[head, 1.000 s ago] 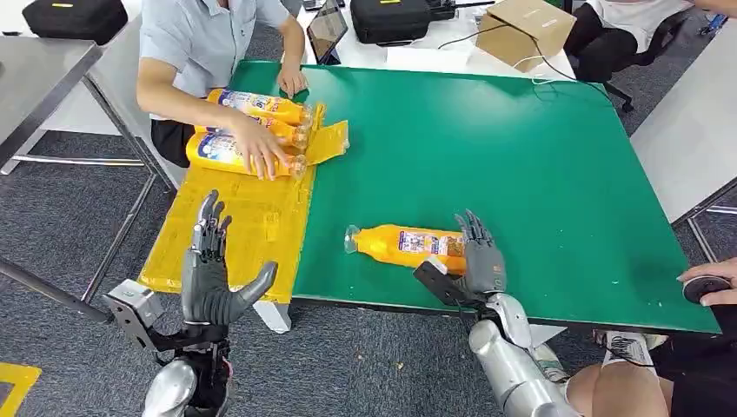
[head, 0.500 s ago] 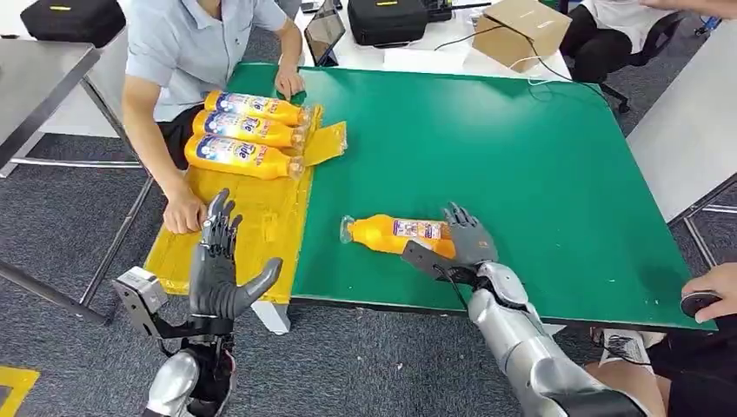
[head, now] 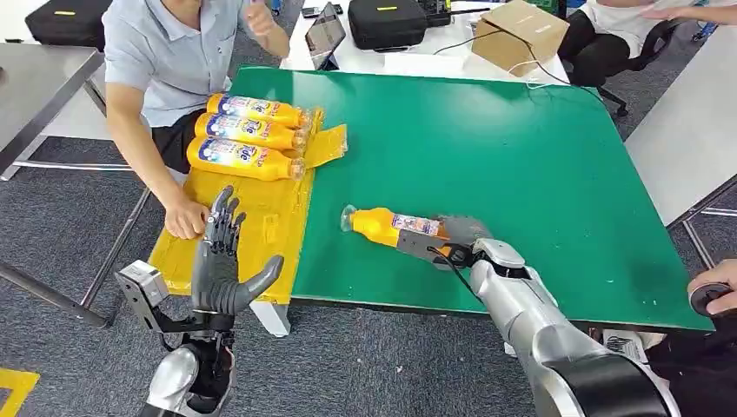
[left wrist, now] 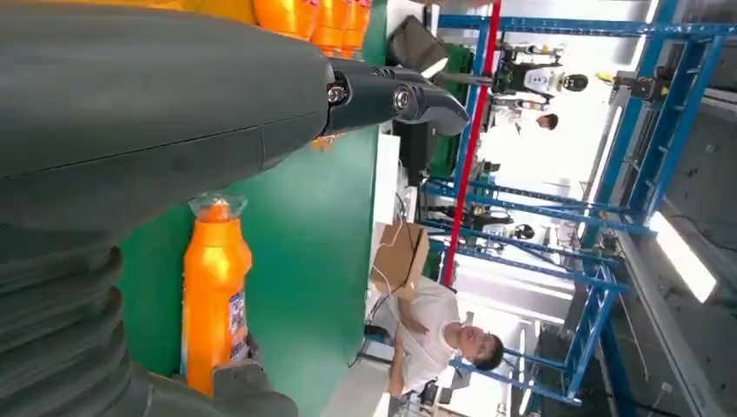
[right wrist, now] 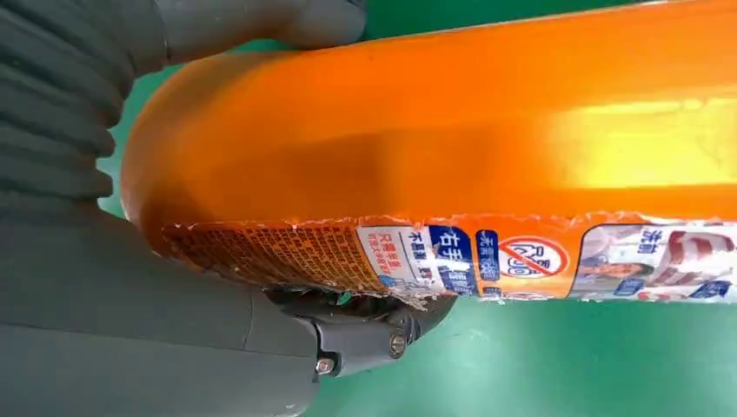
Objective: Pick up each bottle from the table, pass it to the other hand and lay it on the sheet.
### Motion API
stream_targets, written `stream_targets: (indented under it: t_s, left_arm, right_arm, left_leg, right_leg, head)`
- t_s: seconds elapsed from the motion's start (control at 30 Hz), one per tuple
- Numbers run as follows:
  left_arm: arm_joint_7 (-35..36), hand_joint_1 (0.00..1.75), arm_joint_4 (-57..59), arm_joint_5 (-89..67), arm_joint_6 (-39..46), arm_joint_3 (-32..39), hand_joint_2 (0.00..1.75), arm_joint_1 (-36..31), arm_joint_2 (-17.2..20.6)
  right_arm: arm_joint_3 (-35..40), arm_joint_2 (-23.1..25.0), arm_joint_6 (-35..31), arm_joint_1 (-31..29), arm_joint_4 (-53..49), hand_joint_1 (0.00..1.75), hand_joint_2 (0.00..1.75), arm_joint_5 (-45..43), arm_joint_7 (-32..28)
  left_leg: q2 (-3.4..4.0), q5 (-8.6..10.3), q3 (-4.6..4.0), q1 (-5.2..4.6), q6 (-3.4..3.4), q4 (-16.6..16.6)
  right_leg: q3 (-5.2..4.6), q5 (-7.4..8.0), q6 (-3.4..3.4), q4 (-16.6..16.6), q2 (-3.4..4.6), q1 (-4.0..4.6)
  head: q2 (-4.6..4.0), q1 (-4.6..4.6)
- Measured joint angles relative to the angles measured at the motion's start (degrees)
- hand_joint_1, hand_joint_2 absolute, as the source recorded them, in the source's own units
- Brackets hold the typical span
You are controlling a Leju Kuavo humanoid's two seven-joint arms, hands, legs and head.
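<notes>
Four orange bottles: three (head: 252,109) (head: 248,131) (head: 243,158) side by side on one yellow sheet (head: 235,234), one (head: 395,228) on one green table (head: 521,165), one cardboard box (head: 520,33), two black cases (head: 387,19) (head: 63,19), one tablet (head: 324,33)

A person (head: 165,61) sits by the green table (head: 539,165); beyond lie a cardboard box (head: 519,33) and black case (head: 388,21)
</notes>
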Motion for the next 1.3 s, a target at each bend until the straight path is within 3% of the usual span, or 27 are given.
stream_targets:
  t_s: [0.2, 0.3, 0.37, 0.57, 0.63, 0.7, 0.77, 0.97, 1.13, 1.3]
  left_arm:
    - [0.04, 0.0, -0.02, 0.0, -0.46, 0.37, 1.75, 0.63, 0.0]
    - [-0.35, 0.0, -0.02, 1.03, -0.46, 0.5, 1.75, 1.19, -0.15]
    - [-0.46, 0.0, -0.02, 1.38, -0.46, 0.59, 1.75, 1.71, -0.37]
    - [-0.48, 0.0, -0.02, 1.79, -0.48, 0.66, 1.75, 2.05, -0.7]
    - [-0.68, 0.0, -0.02, 1.88, -0.26, 0.68, 1.75, 2.21, -0.87]
    - [-2.18, 0.0, -0.02, -0.81, 2.72, 0.68, 1.75, 2.66, -1.35]
    - [-4.1, 0.0, -0.02, -6.23, 7.1, 0.46, 1.75, 3.07, -1.88]
    - [-11.61, 0.0, -0.02, -16.7, 9.17, -1.74, 1.75, 5.03, -2.51]
    - [-10.73, 0.0, 0.22, -14.2, 3.38, -4.93, 1.75, 6.81, -2.51]
    - [-9.34, 0.0, 0.72, -9.9, -2.7, -6.45, 1.75, 6.76, -2.51]
  right_arm:
    - [-1.99, -0.2, -4.22, 2.21, -0.07, 1.75, 1.75, -9.47, -11.24]
    - [-4.57, 0.64, -10.65, 5.68, -1.88, 1.75, 1.75, -17.39, -21.1]
    - [-6.8, 1.82, -11.3, 8.15, -3.96, 1.75, 1.75, -22.23, -25.97]
    - [-9.55, 3.54, -11.41, 11.25, -7.65, 1.75, 1.75, -24.17, -27.37]
    - [-10.49, 3.85, -11.39, 12.49, -9.34, 1.75, 1.75, -27.66, -30.26]
    - [-11.1, 4.96, -11.02, 15.16, -14.45, 1.75, 1.75, -34.66, -33.68]
    - [-11.1, 6.33, -10.73, 18.57, -21.91, 1.75, 1.75, -41.07, -33.64]
    - [-9.34, 8.46, -10.47, 26.13, -38.67, 1.75, 1.75, -51.12, -33.42]
    - [-5.04, 9.01, -11.08, 30.17, -46.81, 1.75, 1.75, -48.89, -34.03]
    - [0.67, 9.36, -10.88, 31.14, -47.49, 1.75, 1.75, -44.61, -34.45]
  left_leg:
    - [0.01, -0.02, 0.0, 0.0, -0.01, 0.0]
    - [-0.03, -0.01, -0.11, 0.0, -0.01, 0.0]
    - [-0.03, 0.01, -0.26, 0.0, -0.01, 0.0]
    - [-0.19, 0.05, -0.55, 0.02, -0.03, 0.0]
    - [-0.21, 0.05, -0.66, 0.01, -0.02, 0.0]
    - [-0.2, 0.04, -0.73, 0.0, -0.01, 0.0]
    - [-0.28, 0.03, -0.79, 0.0, -0.01, 0.0]
    - [-0.32, -0.02, -0.9, 0.0, -0.01, 0.0]
    - [-0.24, -0.06, -0.95, 0.0, -0.03, -0.01]
    - [-0.24, -0.03, -0.95, 0.01, -0.03, -0.01]
  right_leg:
    - [0.02, 0.0, 0.0, 0.0, 0.01, 0.0]
    - [-0.03, 0.0, 0.0, 0.01, -0.02, 0.01]
    - [-0.18, 0.01, 0.01, 0.03, -0.02, 0.02]
    - [-0.44, 0.0, 0.01, 0.05, -0.04, 0.01]
    - [-0.5, 0.0, 0.02, 0.05, -0.05, -0.01]
    - [-0.6, 0.0, 0.02, 0.05, -0.05, -0.02]
    - [-0.66, -0.02, 0.03, 0.04, -0.09, -0.02]
    - [-0.75, -0.06, 0.01, 0.03, -0.13, -0.02]
    - [-0.85, -0.06, 0.0, 0.02, -0.11, -0.01]
    - [-0.85, -0.05, 0.0, 0.03, -0.12, 0.0]
  head:
    - [0.0, 0.0]
    - [0.0, 0.02]
    - [0.0, -0.02]
    - [0.0, 0.0]
    - [0.0, 0.0]
    - [0.0, 0.0]
    - [0.0, 0.0]
    - [0.0, 0.0]
    - [0.0, 0.02]
    - [0.0, 0.0]
